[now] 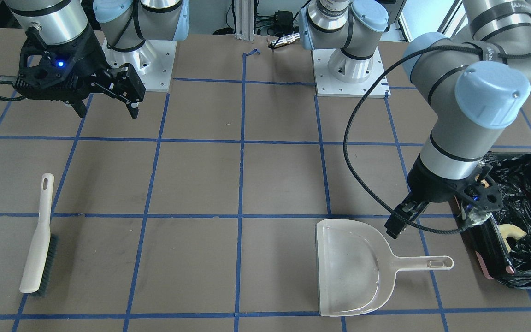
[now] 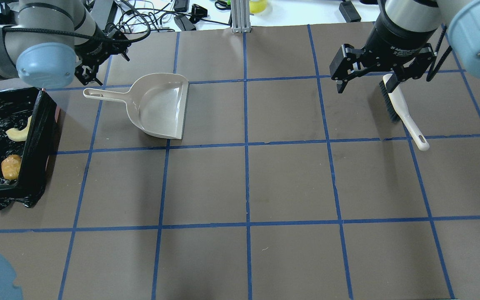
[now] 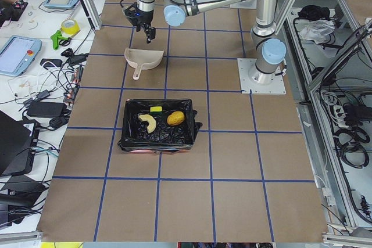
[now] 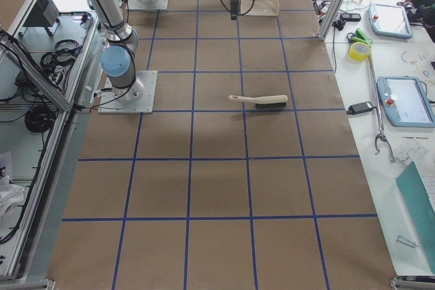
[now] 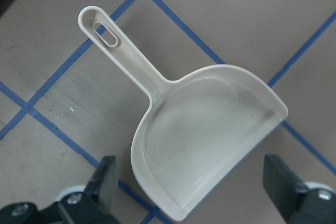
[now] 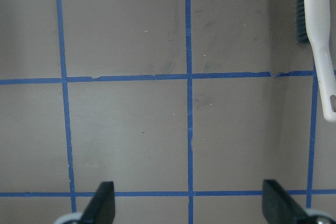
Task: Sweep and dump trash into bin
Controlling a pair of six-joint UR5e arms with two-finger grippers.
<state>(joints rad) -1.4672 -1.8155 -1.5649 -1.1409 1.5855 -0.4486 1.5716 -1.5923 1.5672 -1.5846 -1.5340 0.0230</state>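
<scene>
The bin (image 2: pixel 36 137), lined with a black bag, stands at the table's left end. Inside it lie the trash pieces: a pale crescent slice (image 2: pixel 19 132), an orange-brown lump (image 2: pixel 11 166) and a yellow-green sponge block (image 3: pixel 155 109). The beige dustpan (image 2: pixel 161 104) lies empty and flat on the table beside the bin. My left gripper (image 5: pixel 191 182) hovers open above the dustpan (image 5: pixel 205 140) and touches nothing. My right gripper (image 2: pixel 367 83) hangs open above the mat, with the brush (image 2: pixel 402 110) lying on the table beside it.
Blue tape lines grid the brown mat. Both arm bases (image 1: pixel 351 69) are bolted along the robot's side. Cables, tablets and tools lie on the white bench (image 3: pixel 35 45) beyond the far edge. The brush (image 6: pixel 315 40) rests at the right wrist view's edge.
</scene>
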